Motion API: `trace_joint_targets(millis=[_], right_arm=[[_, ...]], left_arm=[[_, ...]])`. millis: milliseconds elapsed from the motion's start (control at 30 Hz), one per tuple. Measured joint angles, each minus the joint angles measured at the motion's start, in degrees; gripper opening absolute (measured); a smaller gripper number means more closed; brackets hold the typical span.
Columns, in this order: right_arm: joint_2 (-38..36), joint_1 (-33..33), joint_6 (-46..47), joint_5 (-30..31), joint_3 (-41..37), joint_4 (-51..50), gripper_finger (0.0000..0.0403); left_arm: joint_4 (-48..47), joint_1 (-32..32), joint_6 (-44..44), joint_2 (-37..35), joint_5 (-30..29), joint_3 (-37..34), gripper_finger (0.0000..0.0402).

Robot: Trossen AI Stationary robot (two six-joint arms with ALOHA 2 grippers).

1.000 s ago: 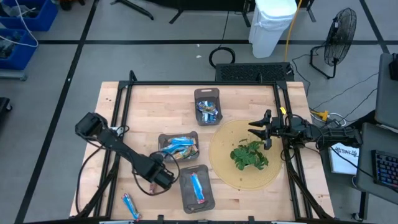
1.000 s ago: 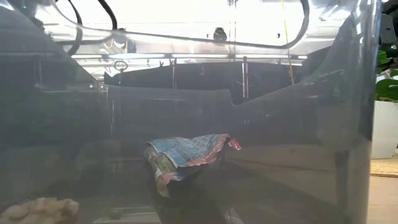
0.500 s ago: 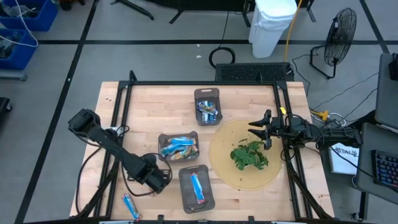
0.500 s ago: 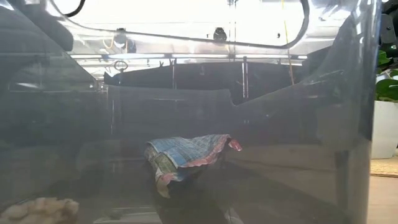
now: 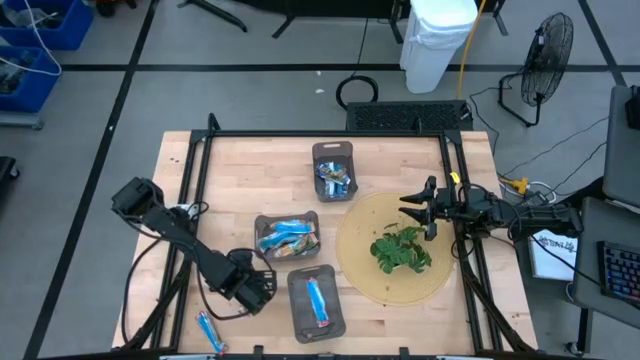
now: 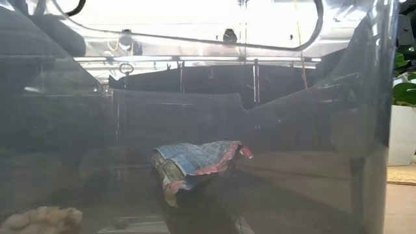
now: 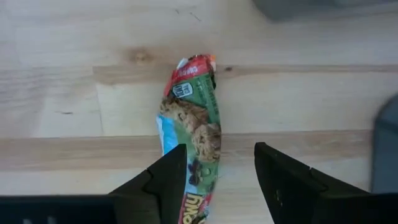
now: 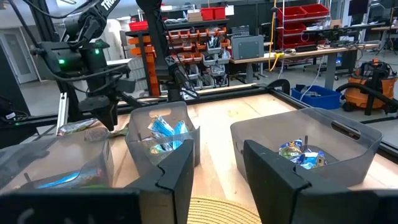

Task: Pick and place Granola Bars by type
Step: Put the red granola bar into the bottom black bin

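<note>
High view: left hand (image 5: 258, 292) stayed about in place.

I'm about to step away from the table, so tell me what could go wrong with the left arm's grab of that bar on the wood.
Two risks, as I judge them. The left gripper is open, but the green-and-red wrapped granola bar lies nearer one finger, so closing may nudge the bar rather than pinch it. The grey rectangular tray sits close beside the gripper and could get bumped. The right gripper waits open beside the green leafy plant.
</note>
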Motion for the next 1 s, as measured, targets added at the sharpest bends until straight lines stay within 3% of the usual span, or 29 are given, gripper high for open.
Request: trace_joint_targets(millis=[300,867,1000], right_arm=[[0.02,-0.01,0.01,0.0,-0.01,-0.02,0.013],[0.02,0.0,0.02,0.0,0.0,-0.02,0.013],[0.02,-0.02,0.02,0.0,0.0,-0.02,0.013]], left_arm=[[0.7,-0.22,2.27,5.19,7.82,0.0,0.0182],[2.7,-0.29,2.86,5.44,7.83,0.01,0.0181],[3.08,-0.26,3.56,5.44,9.16,0.02,0.0164]])
